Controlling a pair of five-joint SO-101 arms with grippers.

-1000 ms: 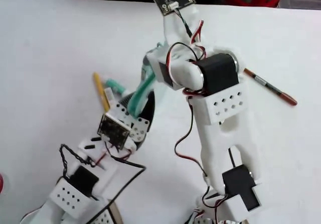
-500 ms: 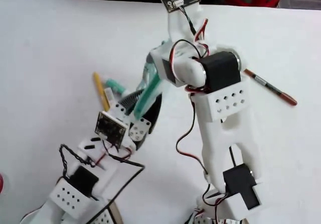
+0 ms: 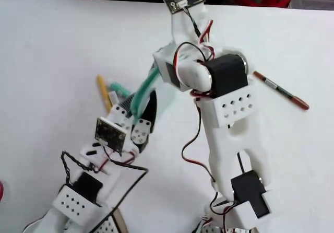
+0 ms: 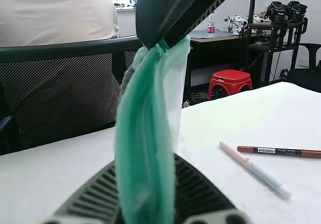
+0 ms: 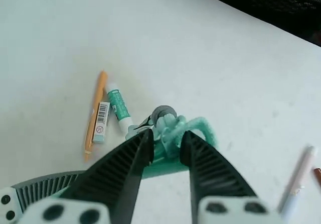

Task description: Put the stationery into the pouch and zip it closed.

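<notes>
**White table (image 3: 52,45), pouch (image 3: 142,93) pulled taut, stationery waiting outside**

Two arms share one load near the middle of the table. The green pouch is lifted off the surface and drawn into a narrow band between them. The left gripper (image 3: 136,110) is clamped on the pouch's lower end. The right gripper (image 5: 165,135) points down from above, its jaws pinched on the upper end with bunched green fabric showing between them (whether it has the zipper pull itself cannot be told).

The stationery lies loose on the table. A yellow pencil (image 3: 104,93), a small eraser and a short white tube with a green label (image 5: 119,111) rest side by side, between the pouch and the table's left edge. A red-brown pen (image 3: 282,91) sits well apart from them, towards the right edge, and a pale pen (image 4: 253,170) lies near it.

By this showing the job looks to be at an early stage. None of the five pieces is in the pouch, and the folded fabric hides whether anything else is inside or how far the mouth is unzipped. What appears to remain is nearly everything: the mouth has to be opened, each of the five pieces picked up and slipped in, and the zip run shut.
</notes>
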